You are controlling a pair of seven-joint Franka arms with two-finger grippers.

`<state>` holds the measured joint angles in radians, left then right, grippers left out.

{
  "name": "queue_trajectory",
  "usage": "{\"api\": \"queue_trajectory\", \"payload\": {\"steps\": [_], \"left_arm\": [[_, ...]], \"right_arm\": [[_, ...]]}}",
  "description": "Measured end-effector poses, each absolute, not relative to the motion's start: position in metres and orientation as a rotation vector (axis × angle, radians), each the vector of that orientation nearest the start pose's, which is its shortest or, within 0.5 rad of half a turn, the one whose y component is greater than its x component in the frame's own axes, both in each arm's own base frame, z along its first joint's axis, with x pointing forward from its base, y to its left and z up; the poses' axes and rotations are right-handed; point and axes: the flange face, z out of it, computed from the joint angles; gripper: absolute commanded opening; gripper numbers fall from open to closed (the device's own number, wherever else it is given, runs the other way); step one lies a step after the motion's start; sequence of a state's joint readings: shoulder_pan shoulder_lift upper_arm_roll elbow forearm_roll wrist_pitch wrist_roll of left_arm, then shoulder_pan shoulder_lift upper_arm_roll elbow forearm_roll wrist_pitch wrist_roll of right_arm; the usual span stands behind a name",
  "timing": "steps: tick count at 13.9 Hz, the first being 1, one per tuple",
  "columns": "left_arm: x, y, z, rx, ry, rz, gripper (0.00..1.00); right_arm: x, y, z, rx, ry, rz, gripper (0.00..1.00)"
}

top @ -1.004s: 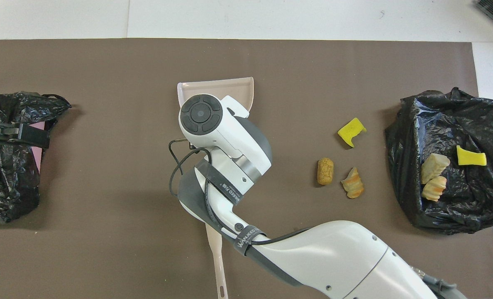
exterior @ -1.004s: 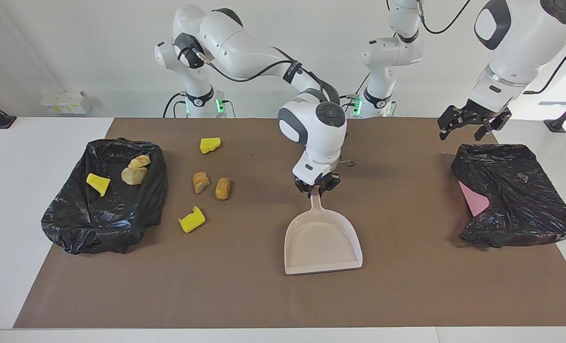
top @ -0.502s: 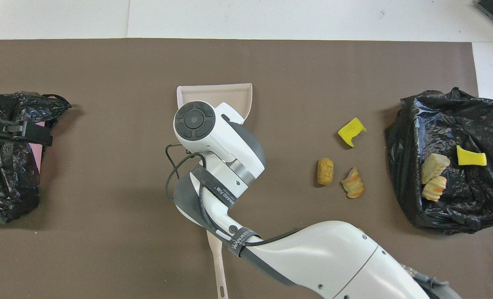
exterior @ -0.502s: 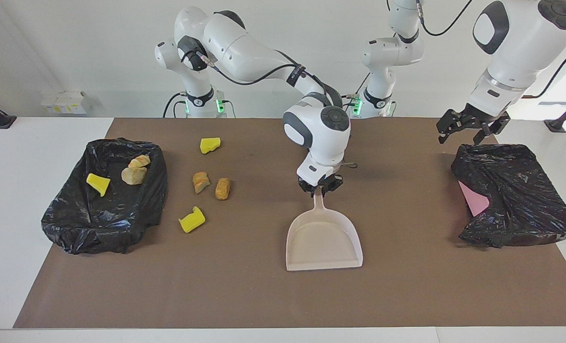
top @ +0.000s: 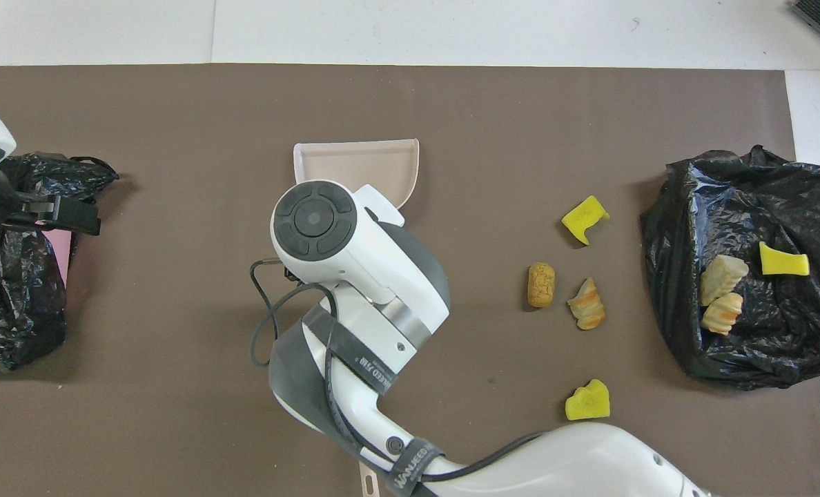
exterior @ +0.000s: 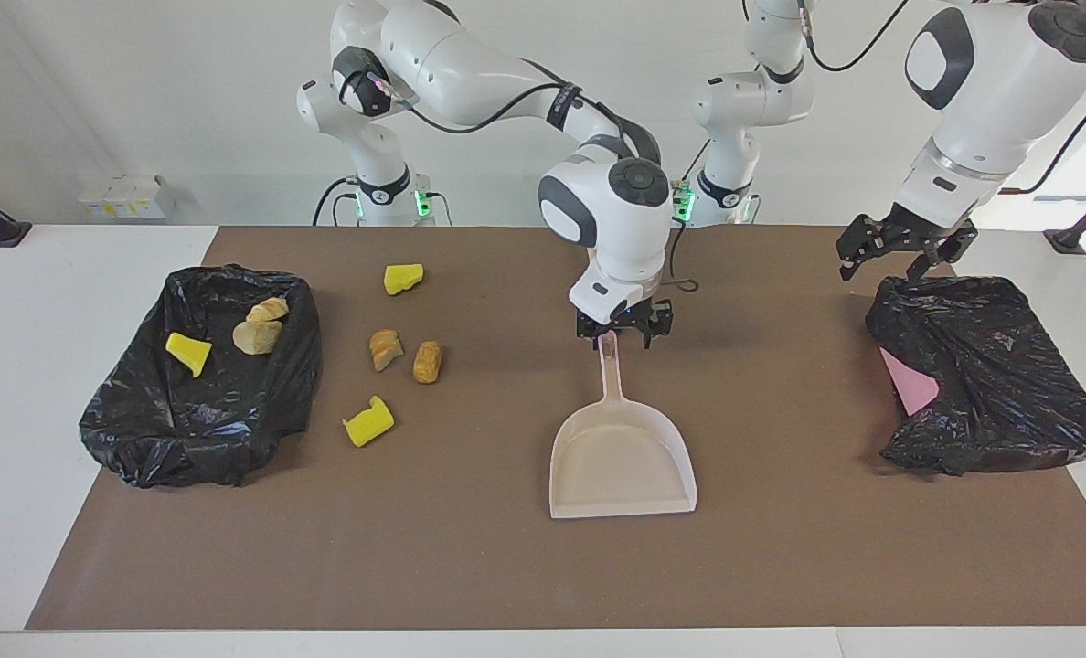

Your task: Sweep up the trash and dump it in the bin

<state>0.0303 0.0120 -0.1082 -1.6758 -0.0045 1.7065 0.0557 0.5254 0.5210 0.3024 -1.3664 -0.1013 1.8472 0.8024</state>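
Observation:
The beige dustpan (exterior: 621, 461) (top: 355, 164) lies flat mid-mat, its mouth away from the robots. My right gripper (exterior: 622, 327) hangs open well above the mat, clear of the dustpan's handle and holding nothing. In the overhead view its own wrist hides it. Loose trash lies toward the right arm's end: two yellow chunks (exterior: 403, 277) (exterior: 368, 423) and two tan lumps (exterior: 384, 348) (exterior: 427, 361). The black-lined bin (exterior: 122, 402) (top: 686, 207) holds a yellow chunk (exterior: 188, 352) and two tan lumps (exterior: 260, 336). My left gripper (exterior: 898, 256) waits open.
A second black bag (exterior: 991, 366) (top: 3, 304) with a pink piece (exterior: 910, 384) in it lies at the left arm's end, under my left gripper. The brown mat (exterior: 781, 567) covers the table's middle. White boxes (exterior: 122, 195) stand near the right arm's base.
My right gripper has opened, let go of the dustpan handle and risen toward the robots. The dustpan stays on the mat. My left gripper has drifted slightly over the second bag.

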Motion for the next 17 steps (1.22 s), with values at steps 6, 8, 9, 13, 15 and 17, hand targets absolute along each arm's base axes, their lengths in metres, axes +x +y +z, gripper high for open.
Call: {"api": "queue_trajectory", "payload": {"steps": [6, 8, 9, 13, 15, 17], "left_arm": [[0.584, -0.114, 0.536, -3.135, 0.388, -0.031, 1.0], [0.589, -0.137, 0.519, -3.135, 0.424, -0.027, 1.0], [0.589, -0.15, 0.511, -3.138, 0.416, -0.017, 1.0], [0.592, -0.216, 0.47, -3.17, 0.33, -0.038, 1.0], [0.594, -0.247, 0.449, -3.22, 0.304, -0.061, 1.0], [0.595, -0.269, 0.43, -3.243, 0.316, -0.078, 1.0]], "right_arm": [[0.375, 0.477, 0.409, -3.161, -0.162, 0.259, 0.89], [0.335, 0.469, 0.388, -3.11, -0.14, 0.27, 0.88], [0.313, 0.466, 0.375, -3.098, -0.15, 0.262, 0.87], [0.258, 0.461, 0.342, -3.115, -0.224, 0.267, 0.79], [0.257, 0.459, 0.339, -3.121, -0.221, 0.274, 0.75], [0.262, 0.458, 0.34, -3.11, -0.205, 0.256, 0.71]]}}
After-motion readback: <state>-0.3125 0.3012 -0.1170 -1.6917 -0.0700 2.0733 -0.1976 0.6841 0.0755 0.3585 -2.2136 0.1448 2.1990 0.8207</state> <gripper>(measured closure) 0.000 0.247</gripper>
